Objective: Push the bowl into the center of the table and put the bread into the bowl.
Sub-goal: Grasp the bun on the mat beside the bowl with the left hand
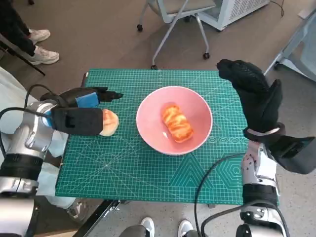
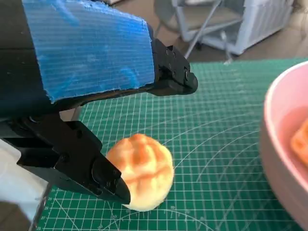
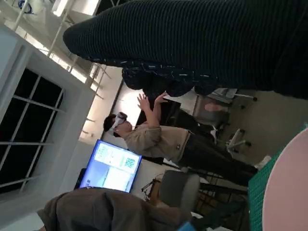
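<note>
Green cutting mat [image 1: 148, 173] on small table, pink bowl [image 1: 148, 129] near centre already holding one bread [image 1: 176, 123], second round bun [image 1: 109, 122] just left of bowl, under open left hand [image 1: 81, 111], so the bowl lies to that hand's right; right hand [image 1: 256, 98] raised, spread, empty.

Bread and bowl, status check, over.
Left hand open above a round bread on the mat, not lifted. Right hand open, raised. Bowl centered, a striped bread inside. Path clear.
</note>
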